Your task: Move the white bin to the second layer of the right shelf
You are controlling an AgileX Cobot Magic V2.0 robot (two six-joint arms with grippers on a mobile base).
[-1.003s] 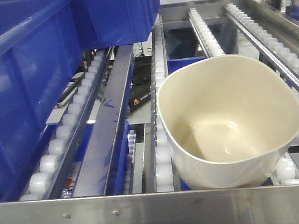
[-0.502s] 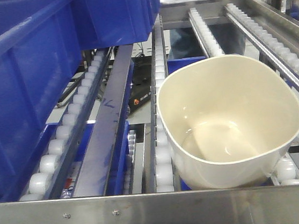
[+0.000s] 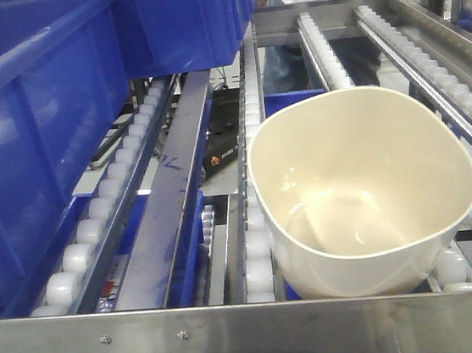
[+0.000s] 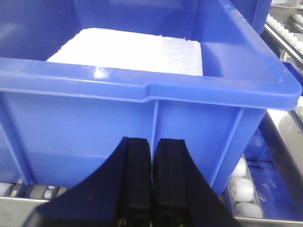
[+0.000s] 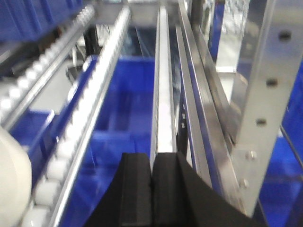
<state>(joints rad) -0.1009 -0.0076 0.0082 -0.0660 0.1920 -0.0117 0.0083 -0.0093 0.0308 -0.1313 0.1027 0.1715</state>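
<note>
The sloped stainless-steel roller rack level is filling the front view, its screwed front rail running along the bottom edge. Two large blue rectangular plastic crates are sitting at upper left on the white roller lanes. One glossy cream-white rounded-square plastic bin is resting at lower right on the rollers, tilted toward the front rail, mouth open and nothing inside. In the left wrist view, the black left gripper is pointing at a crate wall with its jaws pressed together, holding nothing. In the blurred right wrist view, the black right gripper is likewise clenched on nothing, with the bin's edge at lower left.
</note>
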